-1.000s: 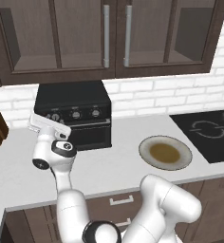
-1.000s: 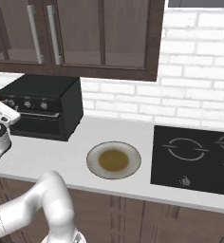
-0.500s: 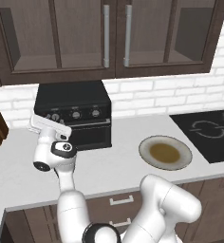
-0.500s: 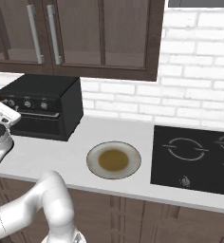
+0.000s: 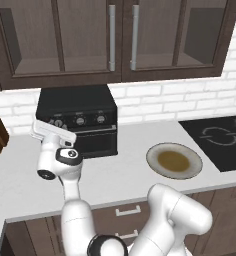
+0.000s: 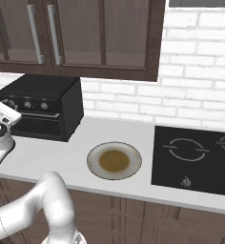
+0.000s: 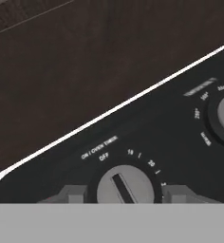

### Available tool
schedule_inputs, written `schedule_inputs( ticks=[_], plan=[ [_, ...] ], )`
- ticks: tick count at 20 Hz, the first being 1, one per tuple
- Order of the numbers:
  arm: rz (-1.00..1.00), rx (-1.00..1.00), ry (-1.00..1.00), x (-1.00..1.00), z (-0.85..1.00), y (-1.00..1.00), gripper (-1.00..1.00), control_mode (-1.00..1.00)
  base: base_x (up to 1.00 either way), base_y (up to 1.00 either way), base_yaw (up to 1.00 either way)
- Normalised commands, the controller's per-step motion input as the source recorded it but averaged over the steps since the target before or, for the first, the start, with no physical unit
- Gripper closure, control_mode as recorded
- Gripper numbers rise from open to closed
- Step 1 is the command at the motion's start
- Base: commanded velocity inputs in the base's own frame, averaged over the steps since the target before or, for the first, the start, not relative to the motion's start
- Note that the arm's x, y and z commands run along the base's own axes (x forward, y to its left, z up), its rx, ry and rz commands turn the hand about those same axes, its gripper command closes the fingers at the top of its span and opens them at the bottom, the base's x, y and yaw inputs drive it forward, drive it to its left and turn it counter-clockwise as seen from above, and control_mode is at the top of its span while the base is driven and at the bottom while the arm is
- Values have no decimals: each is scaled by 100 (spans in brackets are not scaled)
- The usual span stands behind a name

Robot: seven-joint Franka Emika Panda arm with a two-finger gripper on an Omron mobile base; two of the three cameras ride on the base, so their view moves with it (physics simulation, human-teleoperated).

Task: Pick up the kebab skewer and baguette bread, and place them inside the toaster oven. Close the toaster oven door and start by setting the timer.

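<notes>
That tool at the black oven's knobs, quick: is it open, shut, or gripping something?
Tool: its two dark tips straddle the round silver timer knob on the black boxy toaster oven; whether they clamp it cannot be told.

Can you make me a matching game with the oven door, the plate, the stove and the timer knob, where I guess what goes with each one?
Things:
1. toaster oven door
2. plate
3. stovetop
4. timer knob

Descriptions:
a. round, with a brownish middle, lying on the counter
b. flat and black, with curved ring marks
c. between the two finger tips of the gripper
d. shut, with a slim grey bar across it

Right pairs: 1-d, 2-a, 3-b, 4-c
</notes>
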Motion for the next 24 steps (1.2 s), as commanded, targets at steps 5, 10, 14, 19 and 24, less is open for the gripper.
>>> schedule_inputs(
  ticks=[5, 10, 14, 19, 24],
  plan=[
    [1, 1, -3, -12, 54, -65, 100, -100, 0, 0, 0],
    [1, 0, -2, -23, 67, -62, 100, -100, 0, 0, 0],
    [0, 0, -2, -23, 68, -70, 100, -100, 0, 0, 0],
    [0, 0, -1, -22, 42, -49, 100, -100, 0, 0, 0],
    [0, 1, 0, -10, 49, -28, 100, -100, 0, 0, 0]
  ],
)
